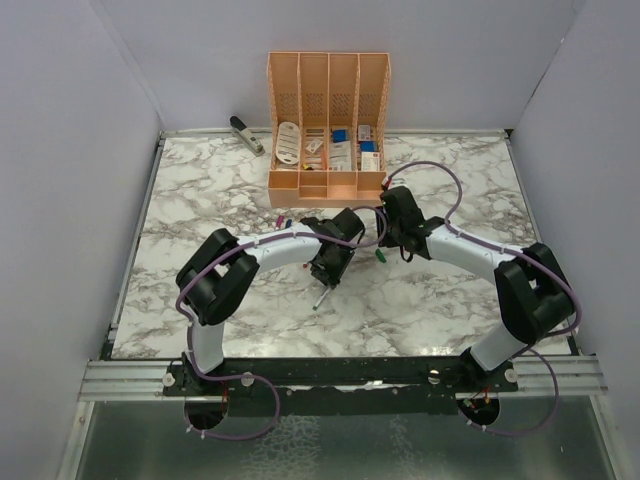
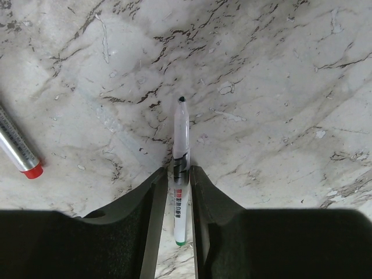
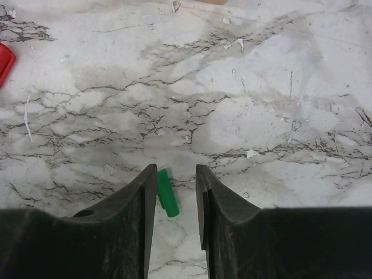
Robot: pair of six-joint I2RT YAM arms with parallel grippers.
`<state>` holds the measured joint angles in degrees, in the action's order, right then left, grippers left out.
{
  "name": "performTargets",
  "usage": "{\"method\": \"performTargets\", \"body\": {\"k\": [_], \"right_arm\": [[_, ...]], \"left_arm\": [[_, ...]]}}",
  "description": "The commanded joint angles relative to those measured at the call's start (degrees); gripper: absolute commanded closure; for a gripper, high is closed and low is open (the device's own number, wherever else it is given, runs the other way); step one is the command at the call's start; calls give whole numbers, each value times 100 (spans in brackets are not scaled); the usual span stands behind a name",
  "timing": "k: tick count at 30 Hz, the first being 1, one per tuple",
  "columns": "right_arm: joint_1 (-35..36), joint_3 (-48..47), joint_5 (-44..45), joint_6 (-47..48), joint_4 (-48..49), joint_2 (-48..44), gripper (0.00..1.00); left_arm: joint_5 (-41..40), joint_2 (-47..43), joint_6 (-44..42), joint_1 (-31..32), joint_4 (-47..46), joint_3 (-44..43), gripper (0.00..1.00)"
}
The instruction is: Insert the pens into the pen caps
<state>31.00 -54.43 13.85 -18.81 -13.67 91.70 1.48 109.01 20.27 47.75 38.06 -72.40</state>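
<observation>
My left gripper point(image 2: 177, 170) is shut on a thin whitish pen point(image 2: 181, 139), which has a dark tip pointing away and a green back end between the fingers. In the top view this pen point(image 1: 321, 297) sticks out below the left gripper point(image 1: 330, 270) at mid-table. A green pen cap point(image 3: 167, 193) lies flat on the marble between the open fingers of my right gripper point(image 3: 176, 167), close to the left finger and apparently untouched. The top view shows the green cap point(image 1: 381, 256) just left of the right gripper point(image 1: 398, 248). A second pen with a red end point(image 2: 23, 154) lies on the table.
A peach desk organiser point(image 1: 328, 130) with small items stands at the back centre. A grey stapler point(image 1: 247, 134) lies to its left. Small coloured pieces point(image 1: 281, 222) lie in front of the organiser. A red object point(image 3: 3, 61) shows at the left edge of the right wrist view.
</observation>
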Motion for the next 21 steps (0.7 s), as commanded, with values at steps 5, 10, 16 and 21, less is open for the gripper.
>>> {"method": "performTargets", "body": {"k": [5,10,16,21], "right_arm": [[-47,-223,-71,-51,110,119,68],[-51,-259,-91,-70,103,163,67],[-52,-269,-137,-74,119,189,67],[-60,-264,-148,-70,143,183,68]], "left_arm": [[-718,340,-171,-107,1536,681,74],[-792,297,-194,-109,1725,648,75],[-886,408,-368,-108,2141,370,76],[-943,547,-473,-104,2480,141,76]]}}
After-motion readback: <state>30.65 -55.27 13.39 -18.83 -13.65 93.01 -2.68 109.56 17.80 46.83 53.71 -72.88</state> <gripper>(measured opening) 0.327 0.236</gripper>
